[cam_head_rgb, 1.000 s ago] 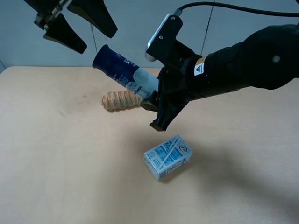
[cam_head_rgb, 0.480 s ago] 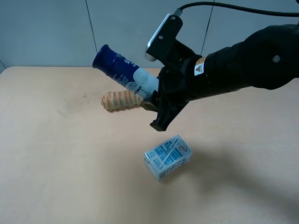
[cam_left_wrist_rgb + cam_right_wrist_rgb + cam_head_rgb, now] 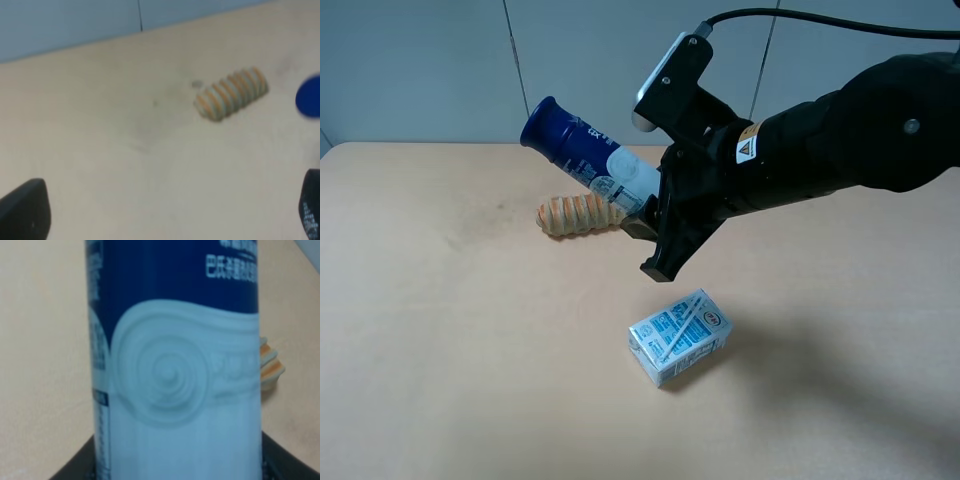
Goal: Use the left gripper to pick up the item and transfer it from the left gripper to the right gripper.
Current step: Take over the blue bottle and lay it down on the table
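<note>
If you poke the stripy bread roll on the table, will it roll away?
Probably yes: the bread roll is a rounded log lying on its side on the flat table, so a sideways nudge likely rolls it. Its ridges may slow it.

**Little Legible: One Warning Sign, Blurred Print Elsewhere**

On the arm (image 3: 840,120) at the right of the high view: a small yellow warning sticker (image 3: 748,143) with a black mark, wording too small to read.

On the dark blue upper part of the bottle (image 3: 588,157): a line of white Chinese characters, closest in the right wrist view, too blurred to read with certainty. On the pale part below: a white swirl emblem and a narrow column of fine print down one side, illegible.

On the carton (image 3: 678,337): blue print and an oval logo near one corner, not readable.
</note>
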